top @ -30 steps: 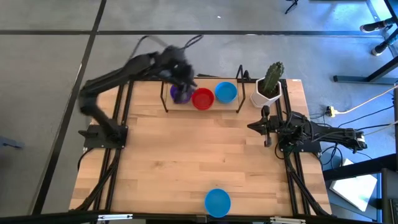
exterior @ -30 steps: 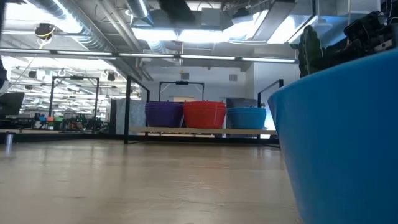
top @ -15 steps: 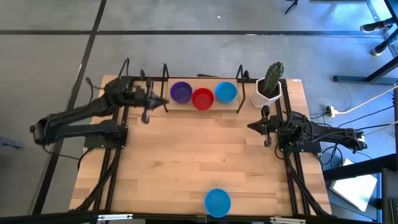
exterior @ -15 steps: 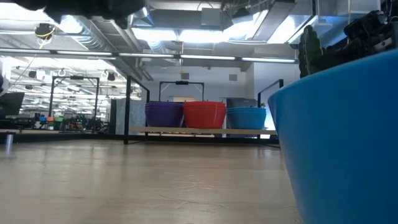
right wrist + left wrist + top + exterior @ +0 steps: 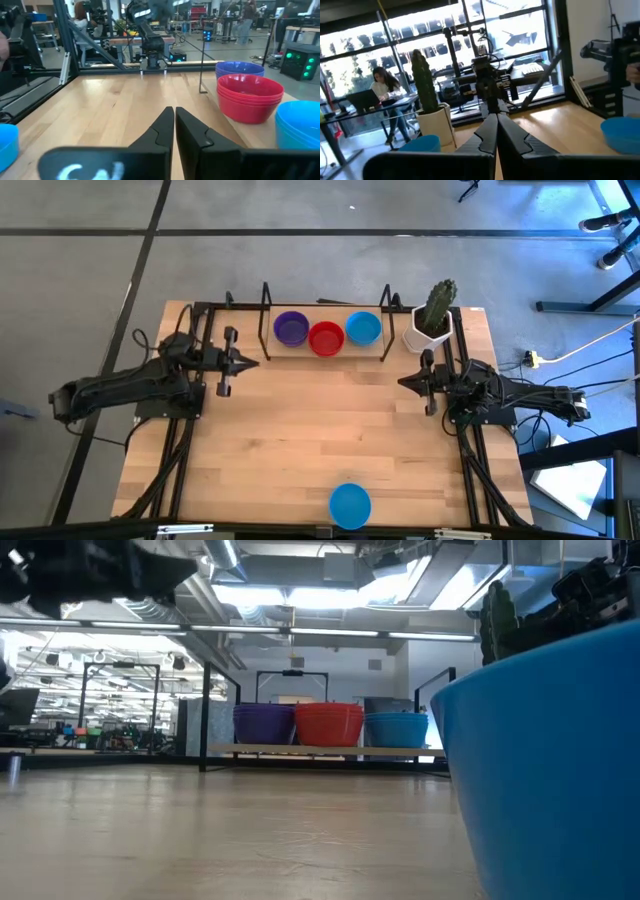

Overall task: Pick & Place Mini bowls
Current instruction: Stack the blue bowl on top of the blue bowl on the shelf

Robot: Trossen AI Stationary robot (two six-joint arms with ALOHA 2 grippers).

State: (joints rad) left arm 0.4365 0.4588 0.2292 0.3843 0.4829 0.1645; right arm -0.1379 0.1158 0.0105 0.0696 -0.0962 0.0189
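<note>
A: Report the position of the mini bowls.

B: Three stacks stand in a row at the far edge of the table [image 5: 300, 440], inside a black wire frame [image 5: 326, 330]. In order from the left side: purple stack [image 5: 291, 328], red stack [image 5: 326, 338], light blue stack [image 5: 363, 328]. The red stack touches both neighbours. One single blue bowl [image 5: 350, 505] sits apart at the middle of the near edge; in the low view it fills the right of the picture [image 5: 545, 770].

A: State of the left gripper?

B: The left gripper [image 5: 242, 362] hangs over the left edge of the table, near the far left corner, pointing toward the table centre. Its fingers [image 5: 487, 135] are pressed together, tips meeting, with nothing between them. It is well apart from the purple stack.

A: State of the right gripper?

B: The right gripper [image 5: 404, 383] is over the right edge, just beside the white pot with a cactus [image 5: 432, 320] at the far right corner. Its fingers [image 5: 165, 127] are clenched, empty, and point across the table toward the left arm.

A: Anything beyond the table?

B: A person [image 5: 385, 92] sits at a desk in the room behind, visible in the left wrist view
</note>
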